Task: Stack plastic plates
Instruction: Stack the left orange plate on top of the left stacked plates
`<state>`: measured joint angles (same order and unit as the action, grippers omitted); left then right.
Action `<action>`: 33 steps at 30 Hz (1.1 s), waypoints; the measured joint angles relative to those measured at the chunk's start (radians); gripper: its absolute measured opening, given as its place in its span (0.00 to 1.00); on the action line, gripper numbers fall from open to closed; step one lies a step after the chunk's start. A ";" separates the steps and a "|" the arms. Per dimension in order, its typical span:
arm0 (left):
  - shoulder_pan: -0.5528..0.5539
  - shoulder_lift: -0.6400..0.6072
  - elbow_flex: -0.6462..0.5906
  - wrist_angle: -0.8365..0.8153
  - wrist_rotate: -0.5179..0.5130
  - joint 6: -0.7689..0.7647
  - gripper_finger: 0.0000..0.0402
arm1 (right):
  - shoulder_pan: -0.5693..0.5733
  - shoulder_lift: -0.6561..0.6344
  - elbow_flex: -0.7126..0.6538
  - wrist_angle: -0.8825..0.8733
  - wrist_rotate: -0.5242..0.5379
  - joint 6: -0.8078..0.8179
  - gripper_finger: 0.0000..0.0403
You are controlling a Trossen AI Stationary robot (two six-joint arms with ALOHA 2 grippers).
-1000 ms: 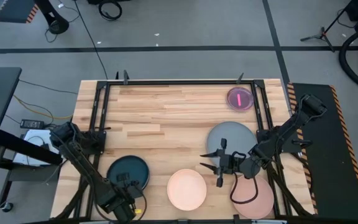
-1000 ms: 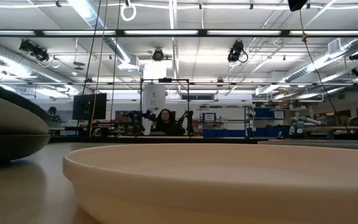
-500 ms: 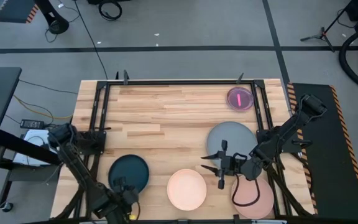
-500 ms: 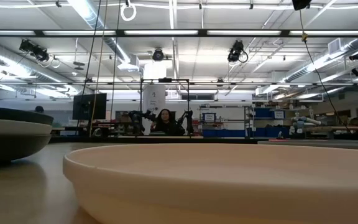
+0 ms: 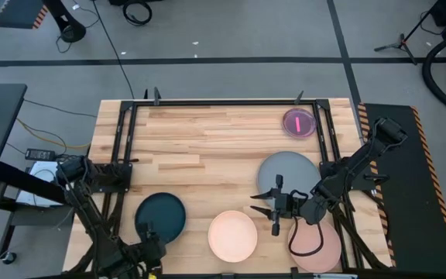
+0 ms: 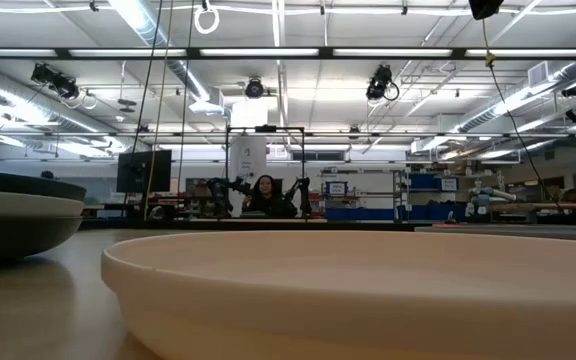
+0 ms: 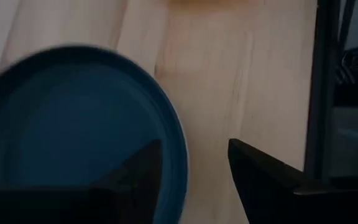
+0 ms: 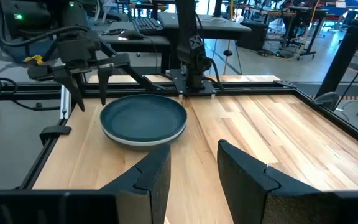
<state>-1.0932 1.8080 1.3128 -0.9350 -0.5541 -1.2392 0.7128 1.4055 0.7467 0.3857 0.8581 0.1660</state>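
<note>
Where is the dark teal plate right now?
High view: the dark teal plate sits near the table's front edge on the left side, left of the cream plate, with the left gripper just beyond its front rim.

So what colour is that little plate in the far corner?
Translucent red-pink plate, with a brighter stripe; the high view shows it best.

Evenly and brightly lit from long ceiling strip lights (image 6: 268, 52) in the low view; soft, faint shadows under the arms on the pale wooden table (image 5: 207, 147) seen from above; dim and strongly blurred at the left wrist, round dark teal plastic plate (image 7: 67, 130) smeared; near cream plate rim (image 6: 348, 290) large and soft.
</note>
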 joint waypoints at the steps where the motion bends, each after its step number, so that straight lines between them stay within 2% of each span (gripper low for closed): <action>1: -0.001 0.000 0.000 -0.001 0.003 -0.033 0.48 | 0.000 0.000 0.000 0.000 0.000 0.000 0.34; 6: 0.001 0.000 0.000 0.006 0.008 -0.132 0.53 | 0.000 0.000 0.000 0.000 0.000 -0.002 0.34; 9: -0.006 0.000 0.000 0.007 -0.029 -0.153 0.56 | 0.000 0.000 0.000 0.000 -0.004 -0.002 0.34; 15: -0.047 0.000 0.000 -0.013 -0.136 -0.234 0.61 | 0.000 0.000 0.000 0.001 -0.115 0.023 0.35; 19: -0.098 -0.003 0.000 -0.042 -0.207 -0.367 0.63 | 0.000 0.000 0.000 0.002 -0.064 0.050 0.35; 23: -0.144 -0.017 0.000 -0.043 -0.288 -0.427 0.64 | -0.001 0.000 0.000 0.003 -0.037 0.050 0.35; 27: -0.142 -0.030 0.000 -0.066 -0.284 -0.406 0.64 | -0.014 0.000 0.000 0.009 -0.034 0.066 0.35; 33: -0.069 -0.031 0.000 -0.114 -0.201 -0.301 0.64 | -0.027 0.000 0.000 0.018 -0.040 0.094 0.35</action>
<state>-1.1626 1.7773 1.3128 -1.0489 -0.7548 -1.5406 0.6860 1.4052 0.7464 0.4034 0.8181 0.2602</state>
